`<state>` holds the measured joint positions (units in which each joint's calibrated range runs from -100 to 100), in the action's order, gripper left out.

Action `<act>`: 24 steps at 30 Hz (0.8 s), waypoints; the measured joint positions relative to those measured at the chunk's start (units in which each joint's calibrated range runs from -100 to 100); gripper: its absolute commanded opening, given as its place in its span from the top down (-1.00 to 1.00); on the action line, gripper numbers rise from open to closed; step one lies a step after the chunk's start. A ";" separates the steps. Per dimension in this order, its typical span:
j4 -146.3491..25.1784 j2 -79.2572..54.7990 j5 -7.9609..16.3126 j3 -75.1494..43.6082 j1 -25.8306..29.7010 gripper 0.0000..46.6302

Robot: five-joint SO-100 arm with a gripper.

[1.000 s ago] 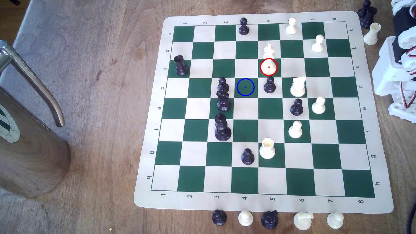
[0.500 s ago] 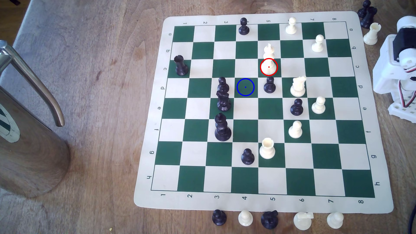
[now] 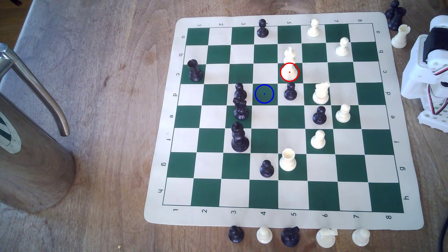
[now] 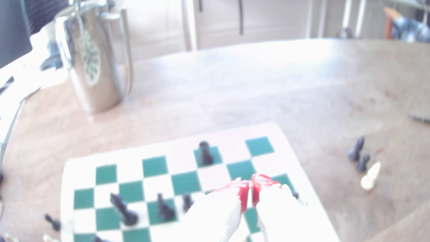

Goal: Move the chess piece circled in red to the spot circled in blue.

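the arm (image 3: 426, 72) has turned its gripper a long way at the board's (image 3: 286, 14) edge in the last second, but no piece moved, so i judge the reach is only starting. the king (image 3: 290, 70) stands in the red ring, well apart from the gripper (image 4: 250, 192), and the blue spot (image 3: 264, 94) is one square diagonally from it. the red-taped jaws are closed on nothing. the wrist view is blurred and overexposed, so the pieces ahead of the gripper are hard to tell apart.
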<state>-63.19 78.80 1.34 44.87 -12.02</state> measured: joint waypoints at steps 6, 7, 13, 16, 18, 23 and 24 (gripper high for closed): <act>-9.64 -15.67 5.96 -8.68 1.03 0.86; -10.60 -17.51 6.54 -9.31 1.03 0.86; -13.31 -27.40 11.58 -11.75 1.62 0.62; -13.07 -32.59 12.45 -11.66 0.52 0.44; -12.27 -35.11 12.75 -11.66 0.44 0.29; -10.60 -39.55 13.09 -12.20 0.74 0.31; -10.52 -40.39 13.09 -12.74 0.88 0.32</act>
<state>-73.71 38.42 14.43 32.13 -11.14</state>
